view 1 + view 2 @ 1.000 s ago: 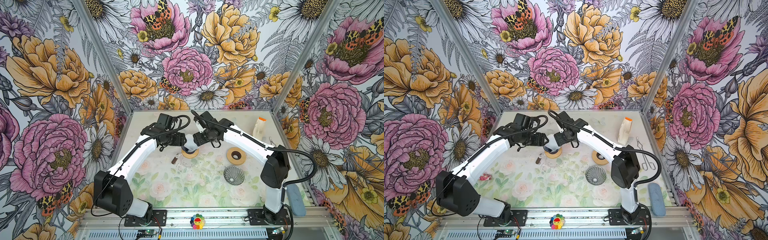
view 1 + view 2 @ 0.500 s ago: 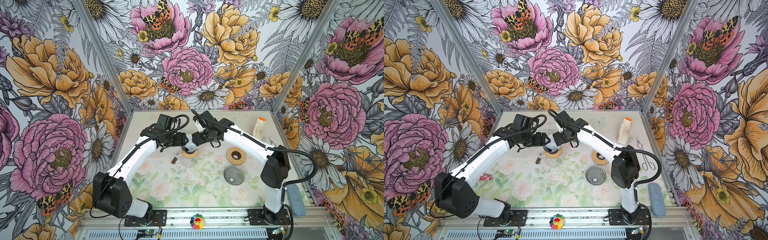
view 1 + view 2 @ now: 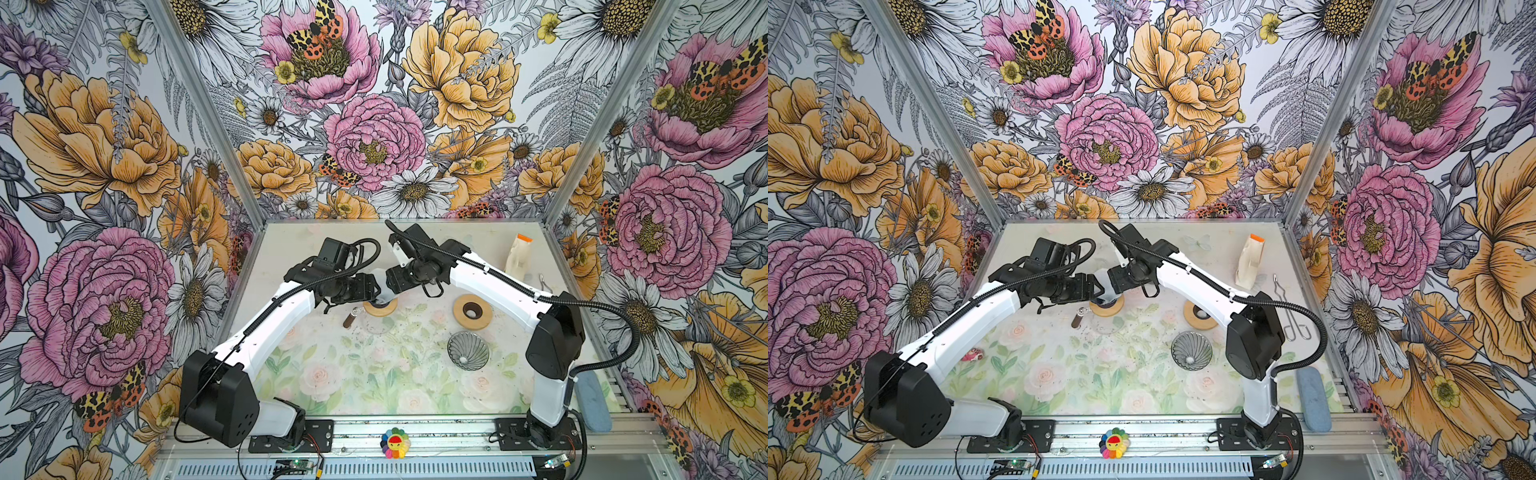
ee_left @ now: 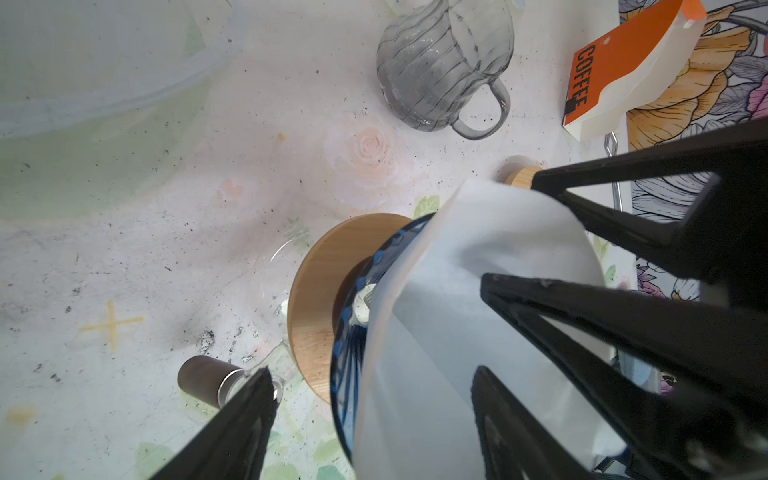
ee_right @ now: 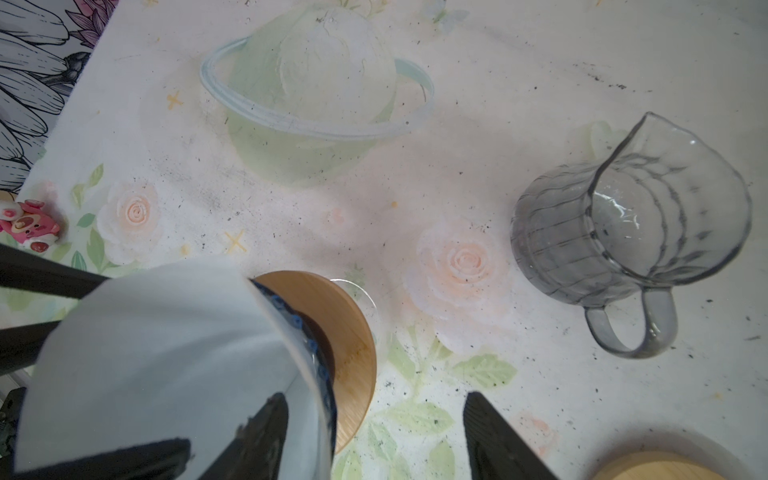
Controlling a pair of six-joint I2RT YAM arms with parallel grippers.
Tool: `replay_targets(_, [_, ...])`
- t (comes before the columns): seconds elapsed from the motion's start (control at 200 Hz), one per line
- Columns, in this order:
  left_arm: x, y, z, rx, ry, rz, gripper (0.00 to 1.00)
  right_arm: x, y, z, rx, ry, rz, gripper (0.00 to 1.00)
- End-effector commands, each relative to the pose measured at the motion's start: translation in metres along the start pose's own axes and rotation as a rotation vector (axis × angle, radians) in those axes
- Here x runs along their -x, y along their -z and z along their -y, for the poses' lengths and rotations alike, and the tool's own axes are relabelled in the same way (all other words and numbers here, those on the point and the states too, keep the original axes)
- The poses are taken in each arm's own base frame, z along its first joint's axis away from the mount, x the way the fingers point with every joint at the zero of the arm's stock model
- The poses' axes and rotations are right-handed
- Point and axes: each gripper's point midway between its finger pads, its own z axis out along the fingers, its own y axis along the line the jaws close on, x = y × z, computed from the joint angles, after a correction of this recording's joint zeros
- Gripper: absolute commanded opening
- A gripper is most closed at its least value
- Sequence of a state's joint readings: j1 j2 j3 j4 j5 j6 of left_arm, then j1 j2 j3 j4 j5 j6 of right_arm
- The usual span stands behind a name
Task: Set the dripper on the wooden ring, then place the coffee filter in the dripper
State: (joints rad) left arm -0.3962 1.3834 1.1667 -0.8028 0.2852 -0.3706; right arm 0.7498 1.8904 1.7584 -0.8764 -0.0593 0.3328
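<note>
Both arms meet at the back middle of the bench (image 3: 332, 386), over a blue-ribbed glass dripper (image 4: 344, 370) that stands on its round wooden collar (image 4: 318, 291). The white paper coffee filter (image 4: 478, 249) sits in the dripper as an open cone. Its upper edge rises well above the glass rim and leans to one side rather than lying snug against the wall.

The left hand (image 4: 372, 374) is spread wide. One finger (image 4: 245, 415) hangs outside the dripper, near a small brown cylinder (image 4: 203, 380) lying on the bench, and the other reaches over the inside of the paper cone. The dripper wall and the filter lie between the two, and nothing is pinched. The right hand (image 5: 374, 397) is also wide apart: one finger (image 5: 262, 432) is at the filter by the dripper's rim, the other stands off over bare bench, and it grips nothing. Whether either inner finger actually touches the paper, I cannot tell.

A grey ribbed glass pitcher (image 5: 623, 232) stands upright, apart from the dripper. In both top views a second wooden ring (image 3: 472, 311) lies to the right of the dripper, with a grey ribbed glass cone (image 3: 468, 350) in front of it. A coffee bag (image 3: 518, 257) with an orange top stands at the back right. Metal tongs (image 3: 1292, 309) lie along the right edge, and a pink toy (image 3: 972, 354) lies beside the left arm.
</note>
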Motion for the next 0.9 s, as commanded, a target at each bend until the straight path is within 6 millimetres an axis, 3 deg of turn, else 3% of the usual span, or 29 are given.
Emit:
replay_targets(0.0, [0.008, 0.006, -0.001, -0.006, 0.019, 0.045, 0.75, 0.008, 0.02, -0.005, 0.008, -0.006, 0.059, 0.69])
replay_targets(0.4, [0.005, 0.005, -0.014, 0.011, 0.032, 0.041, 0.71, 0.004, 0.007, -0.003, 0.0, 0.007, 0.031, 0.69])
replay_targets(0.896, [0.017, -0.007, -0.019, 0.045, 0.01, 0.029, 0.7, 0.002, -0.005, 0.007, -0.073, 0.029, -0.006, 0.69])
